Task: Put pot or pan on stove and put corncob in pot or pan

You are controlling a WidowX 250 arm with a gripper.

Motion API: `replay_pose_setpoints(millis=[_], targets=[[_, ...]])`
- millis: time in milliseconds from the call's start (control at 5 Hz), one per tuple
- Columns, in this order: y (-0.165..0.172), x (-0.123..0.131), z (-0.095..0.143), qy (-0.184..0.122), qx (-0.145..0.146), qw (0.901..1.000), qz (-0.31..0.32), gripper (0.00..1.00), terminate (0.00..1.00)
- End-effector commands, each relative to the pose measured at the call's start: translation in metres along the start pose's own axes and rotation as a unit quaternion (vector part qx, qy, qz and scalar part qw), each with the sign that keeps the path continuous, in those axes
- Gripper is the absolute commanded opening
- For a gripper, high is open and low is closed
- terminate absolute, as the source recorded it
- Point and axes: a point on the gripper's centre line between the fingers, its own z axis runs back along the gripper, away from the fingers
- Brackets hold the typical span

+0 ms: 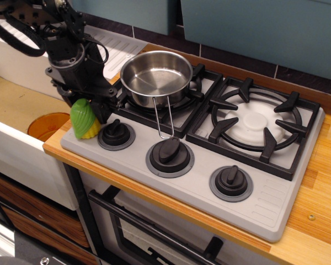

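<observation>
The shiny steel pan sits on the left grate of the grey stove, with its wire handle pointing toward the front knobs. The pan is empty. The green corncob stands at the stove's front left corner, with yellow showing at its base, beside the left knob. My black gripper comes down from the upper left, right over the corncob's top. One finger shows on its right side. The jaws look closed on the corncob.
A sink with an orange bowl in it lies left of the wooden counter edge. A white drainboard is behind the gripper. The right grate is bare. Two more knobs line the stove front.
</observation>
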Motion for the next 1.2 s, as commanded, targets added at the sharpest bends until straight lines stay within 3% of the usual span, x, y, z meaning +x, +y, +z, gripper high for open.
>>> replay_pose_setpoints(millis=[0,400,1000], targets=[[0.010,0.027,0.060,-0.010,0.026,0.9994,-0.021,0.00,0.00],[-0.004,0.054,0.090,-0.011,0.040,0.9988,-0.026,0.00,0.00],[-0.050,0.102,0.082,-0.006,0.031,0.9995,0.008,0.00,0.00]])
